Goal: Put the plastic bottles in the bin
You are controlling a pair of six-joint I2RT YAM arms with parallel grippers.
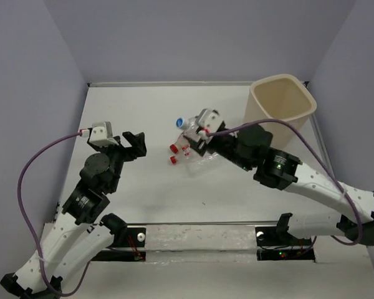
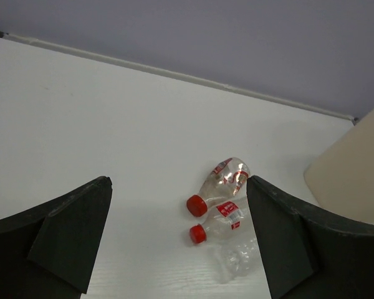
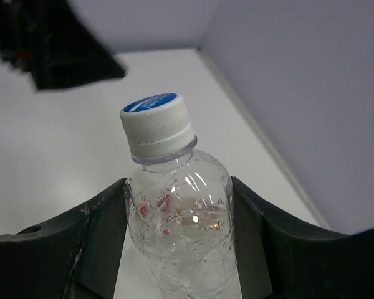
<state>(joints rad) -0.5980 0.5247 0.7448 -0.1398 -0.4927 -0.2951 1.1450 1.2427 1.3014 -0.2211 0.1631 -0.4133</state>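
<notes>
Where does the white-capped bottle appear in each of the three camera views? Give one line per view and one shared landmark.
Top external: white-capped bottle, centre, in the right end effector, left of the bin.
Left wrist: not in view.
Right wrist: centre, cap up, between the fingers.
Shared landmark: the white table.

The bin (image 1: 283,103) stands at the far right corner of the table (image 1: 162,193). Two lying bottles (image 1: 183,149) rest side by side at mid-table, caps pointing left, one just behind the other. The held bottle (image 1: 189,126) sits clamped between the fingers of the right gripper (image 1: 197,132), just behind the pair and left of the bin. The left gripper (image 1: 137,143) hangs left of the pair, apart from them, with nothing between its spread fingers.
</notes>
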